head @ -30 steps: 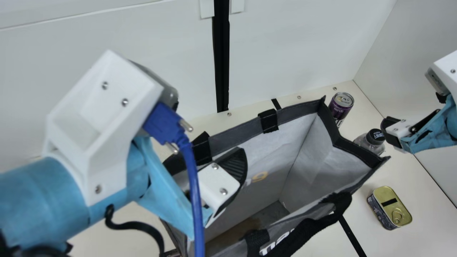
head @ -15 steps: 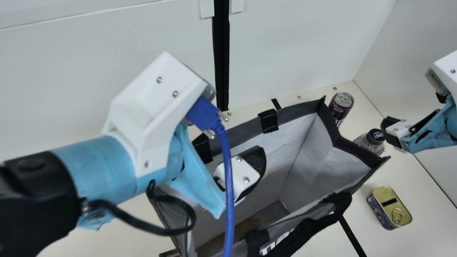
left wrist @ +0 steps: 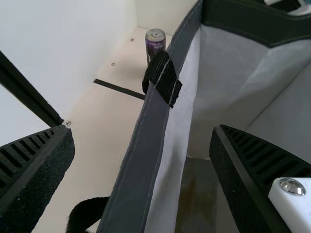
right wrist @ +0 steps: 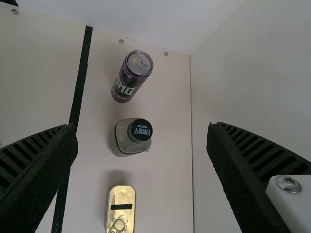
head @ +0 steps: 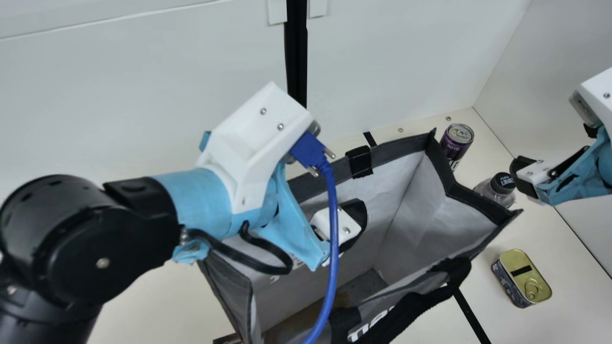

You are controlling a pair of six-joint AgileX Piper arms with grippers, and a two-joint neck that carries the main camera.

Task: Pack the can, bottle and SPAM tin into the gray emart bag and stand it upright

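So yeah, over the last second the left gripper (head: pixel 345 225) slid right along the bag's (head: pixel 437 172) back rim in the main view, one finger moving along inside, and the arm's chunky black joint (head: pixel 91 239) swung into the picture behind it.

L arm (head: pixel 48 315): rises from lower L corner, main view; black jt. (head: pixel 71 234) at far L, then blue-wrapped wrist (head: pixel 196 200) running R, slightly raised, toward ctr. White mount (head: pixel 253 138) sits on top w/ blue plug (head: pixel 308 149). L tool (head: pixel 346 224) near ctr., just below mid-ht. L wrist view: L tool (left wrist: pixel 142 131) w/ ribbed fingers (left wrist: pixel 24 170) wide apart, one per side.

R arm (head: pixel 581 184): partly in frame at R edge, main view; blue wrap, white mount (head: pixel 600 91) above. R tool (head: pixel 528 174) extends L, approx. mid-ht. R wrist view: R tool (right wrist: pixel 142 130) likewise spread wide.
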